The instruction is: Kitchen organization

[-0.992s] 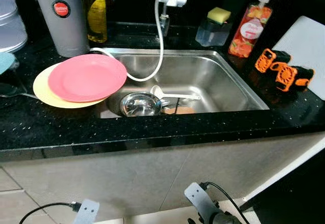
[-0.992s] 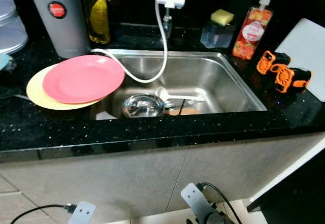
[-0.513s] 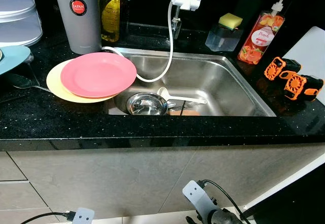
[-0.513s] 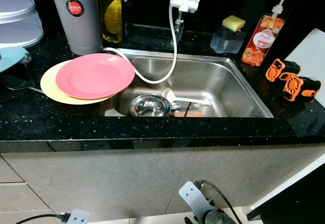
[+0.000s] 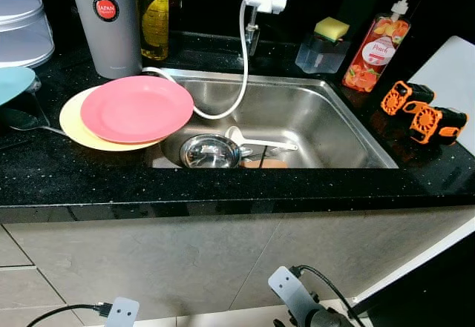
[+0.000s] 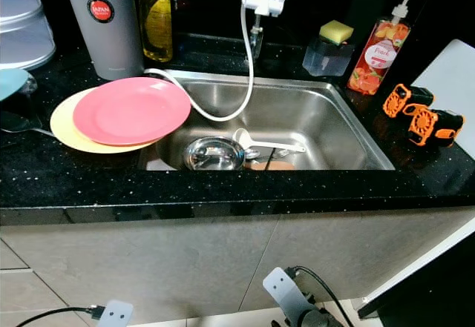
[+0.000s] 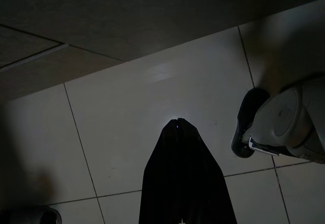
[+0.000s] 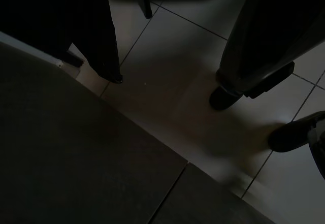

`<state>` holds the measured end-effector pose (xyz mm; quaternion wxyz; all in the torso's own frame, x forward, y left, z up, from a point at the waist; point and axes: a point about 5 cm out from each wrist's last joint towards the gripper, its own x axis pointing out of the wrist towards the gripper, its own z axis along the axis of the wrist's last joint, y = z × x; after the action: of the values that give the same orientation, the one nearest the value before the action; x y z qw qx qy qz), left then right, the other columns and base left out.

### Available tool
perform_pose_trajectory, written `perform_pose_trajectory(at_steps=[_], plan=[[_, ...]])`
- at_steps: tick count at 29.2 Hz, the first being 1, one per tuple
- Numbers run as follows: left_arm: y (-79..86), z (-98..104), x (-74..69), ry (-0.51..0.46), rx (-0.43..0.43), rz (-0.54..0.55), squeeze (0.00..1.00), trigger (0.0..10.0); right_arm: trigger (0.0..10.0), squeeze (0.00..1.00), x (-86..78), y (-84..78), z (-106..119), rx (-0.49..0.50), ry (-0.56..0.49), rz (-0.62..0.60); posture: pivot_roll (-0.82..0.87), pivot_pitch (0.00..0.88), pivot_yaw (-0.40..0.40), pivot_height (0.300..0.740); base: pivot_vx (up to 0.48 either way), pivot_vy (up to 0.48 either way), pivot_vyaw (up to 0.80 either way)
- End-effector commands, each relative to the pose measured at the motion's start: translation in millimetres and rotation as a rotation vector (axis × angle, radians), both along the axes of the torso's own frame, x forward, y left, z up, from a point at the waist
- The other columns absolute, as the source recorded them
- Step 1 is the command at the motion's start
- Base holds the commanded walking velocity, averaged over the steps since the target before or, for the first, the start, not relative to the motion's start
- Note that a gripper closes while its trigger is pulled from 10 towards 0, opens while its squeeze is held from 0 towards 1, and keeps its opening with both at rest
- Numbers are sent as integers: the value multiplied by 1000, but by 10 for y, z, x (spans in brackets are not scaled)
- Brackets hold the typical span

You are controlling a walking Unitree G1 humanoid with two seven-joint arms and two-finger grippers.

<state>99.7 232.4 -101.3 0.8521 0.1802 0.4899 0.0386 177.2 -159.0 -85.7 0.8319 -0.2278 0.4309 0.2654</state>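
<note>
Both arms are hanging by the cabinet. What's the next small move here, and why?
Probably raise the left arm toward the pink plate. It lies on a yellow plate at the sink's left edge, nearest that side, and the left pincer, shut, points at the floor tiles, well below the counter.

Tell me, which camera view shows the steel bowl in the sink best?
The right eye view: the steel bowl sits slightly further clear of the counter edge. The left eye view shows nearly the same. The wrist views show floor tiles.
</note>
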Motion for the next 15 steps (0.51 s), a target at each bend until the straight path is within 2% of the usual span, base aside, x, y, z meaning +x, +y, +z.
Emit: perform_pose_trajectory(at_steps=[1,15], plan=[[-72,-25,-23,15,-19,-9,0,10000,10000,0,-15,-60,-4,-12,4,-10,187,0,-154,740,0,0,0],[-74,-46,-78,43,-23,5,0,10000,10000,0,-30,-65,-11,-15,10,-7,186,0,-157,740,0,0,0]])
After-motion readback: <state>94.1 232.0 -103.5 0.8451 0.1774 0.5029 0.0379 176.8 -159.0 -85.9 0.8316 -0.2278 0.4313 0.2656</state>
